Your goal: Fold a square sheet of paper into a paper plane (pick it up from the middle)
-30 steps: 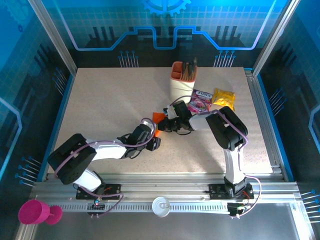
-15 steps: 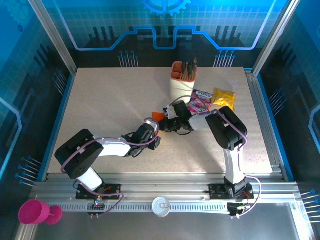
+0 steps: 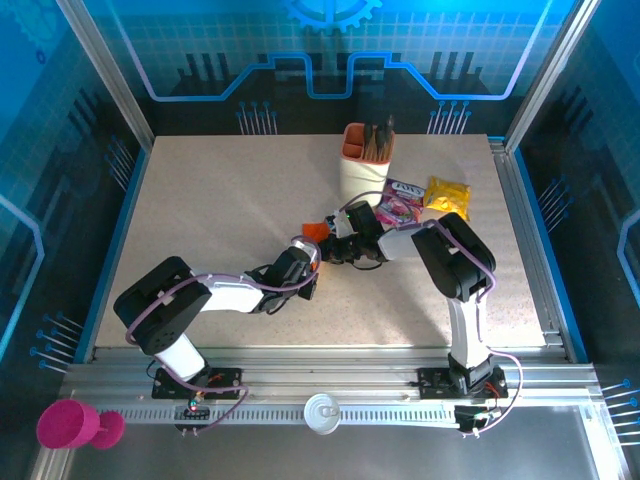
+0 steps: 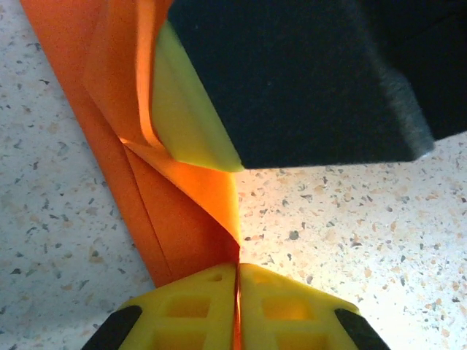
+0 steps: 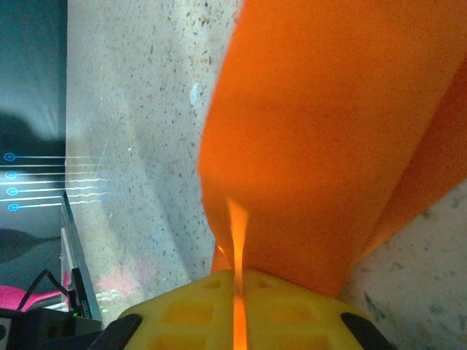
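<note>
Nearest you, the left gripper (image 4: 237, 277) is closed: its two yellow fingers meet on a thin edge of the paper (image 4: 182, 219), with only an orange sliver between them. From that pinch the paper runs away from the fingers as a narrow strip, already creased, with several layers and a long fold line. It lies on or just over the table (image 4: 350, 211); which one, you cannot tell.

Just beyond, the right gripper (image 5: 237, 281) is closed too, clamped on another edge of the same paper, which rises broad and bowed in front of its camera. From above, the two grippers meet nose to nose near the middle of the table, and a small orange corner sticks out between them.

So you are mid-fold, I judge. The sheet is no longer flat, but it is not yet a dart with a clean centre crease. The pinches sit very close together, so the next move calls for one side to anchor while the other carries its flap over. Move slowly, since thin paper held at two near points tears or buckles easily. Line up the edges before you press the crease.

Farther back stand the cup (image 3: 362, 172), the pink packet (image 3: 402, 205) and the yellow packet (image 3: 447, 192), near the right arm. Keep your swing short of them.
</note>
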Available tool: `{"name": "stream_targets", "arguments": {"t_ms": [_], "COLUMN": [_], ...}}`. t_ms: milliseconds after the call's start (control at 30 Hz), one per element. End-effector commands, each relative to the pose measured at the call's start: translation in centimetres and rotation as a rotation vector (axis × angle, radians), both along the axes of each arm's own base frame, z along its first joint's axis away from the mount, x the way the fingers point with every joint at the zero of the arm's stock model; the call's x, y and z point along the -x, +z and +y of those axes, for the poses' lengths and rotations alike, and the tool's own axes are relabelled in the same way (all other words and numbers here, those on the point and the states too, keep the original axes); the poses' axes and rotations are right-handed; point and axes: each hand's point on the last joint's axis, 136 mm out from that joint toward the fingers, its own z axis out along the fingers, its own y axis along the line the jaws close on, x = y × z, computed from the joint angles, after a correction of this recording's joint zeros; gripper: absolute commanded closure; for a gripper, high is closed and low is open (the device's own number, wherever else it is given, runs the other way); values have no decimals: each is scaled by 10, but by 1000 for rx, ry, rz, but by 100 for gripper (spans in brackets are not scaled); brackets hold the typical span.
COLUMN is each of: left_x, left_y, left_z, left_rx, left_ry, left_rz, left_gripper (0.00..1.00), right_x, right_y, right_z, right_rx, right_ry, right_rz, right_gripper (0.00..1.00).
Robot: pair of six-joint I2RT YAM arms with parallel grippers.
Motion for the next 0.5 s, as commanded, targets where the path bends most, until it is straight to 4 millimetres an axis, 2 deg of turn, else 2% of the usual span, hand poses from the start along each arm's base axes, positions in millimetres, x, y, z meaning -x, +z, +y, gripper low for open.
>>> {"name": "stream_targets", "arguments": {"t_ms": [0,233,467], "left_x": [4,3,0], "left_y": [2,3,8], "left_z": [-7,-5,0], "left_rx": [36,56,118], "left_ry": [-18,-12,8], "left_rz": [8,12,24], "left_gripper": [92,95,98], "right_x": [0,-6,-3], "right_y": [25,44,42], "right_z": [0,-6,-11], "right_rx": [-41,-67,-76], "right_ry": [6,-6,-12], "right_rz": [-32,-64,-63], "right_gripper": [83,74,74]}}
